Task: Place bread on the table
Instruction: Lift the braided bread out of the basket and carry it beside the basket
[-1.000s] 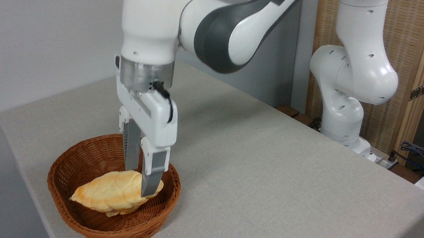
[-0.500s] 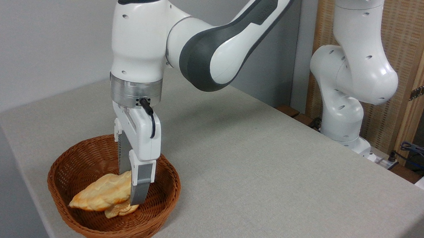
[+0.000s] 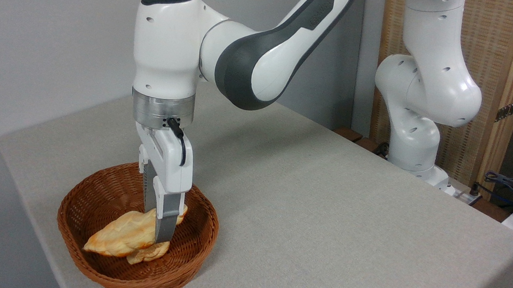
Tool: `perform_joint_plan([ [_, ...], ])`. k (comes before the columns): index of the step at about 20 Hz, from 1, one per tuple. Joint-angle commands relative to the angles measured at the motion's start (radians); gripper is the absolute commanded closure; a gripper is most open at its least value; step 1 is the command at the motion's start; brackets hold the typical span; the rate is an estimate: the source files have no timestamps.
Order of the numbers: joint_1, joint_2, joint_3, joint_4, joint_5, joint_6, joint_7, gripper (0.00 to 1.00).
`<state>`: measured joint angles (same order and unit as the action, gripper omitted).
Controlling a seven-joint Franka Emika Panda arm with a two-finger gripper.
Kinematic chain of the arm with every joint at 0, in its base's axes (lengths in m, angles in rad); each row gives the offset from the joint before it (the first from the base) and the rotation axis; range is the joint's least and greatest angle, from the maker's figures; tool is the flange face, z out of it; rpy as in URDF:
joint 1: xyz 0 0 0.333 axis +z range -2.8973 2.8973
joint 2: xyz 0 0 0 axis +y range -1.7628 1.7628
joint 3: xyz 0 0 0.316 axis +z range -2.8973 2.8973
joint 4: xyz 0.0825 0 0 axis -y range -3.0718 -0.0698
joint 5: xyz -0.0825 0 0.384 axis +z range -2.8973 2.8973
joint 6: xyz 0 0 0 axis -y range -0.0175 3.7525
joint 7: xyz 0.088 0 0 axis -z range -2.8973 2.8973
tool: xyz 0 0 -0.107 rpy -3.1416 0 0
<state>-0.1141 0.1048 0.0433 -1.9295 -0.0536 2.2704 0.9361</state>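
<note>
The gripper (image 3: 158, 228) hides part of the bread (image 3: 123, 236) near its right end. The basket (image 3: 96, 204) runs off the bottom edge; the arm (image 3: 268, 58) leaves the top.

matt grey-beige cloth over the desk (image 3: 325, 204), fine grainy weave. brown woven wicker on the basket (image 3: 92, 250), ribbed and a bit shiny. glossy white plastic shells on the arm (image 3: 167, 54) with dark grey matt panels, plus a brushed metal ring at the wrist. golden, bumpy crust on the bread (image 3: 128, 234), slightly glazed.
</note>
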Motion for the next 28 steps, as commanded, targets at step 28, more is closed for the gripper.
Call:
perform_joint_plan([
  [28,0.014,-0.235,0.075,0.021,-0.091,-0.342,-0.083,0.60],
])
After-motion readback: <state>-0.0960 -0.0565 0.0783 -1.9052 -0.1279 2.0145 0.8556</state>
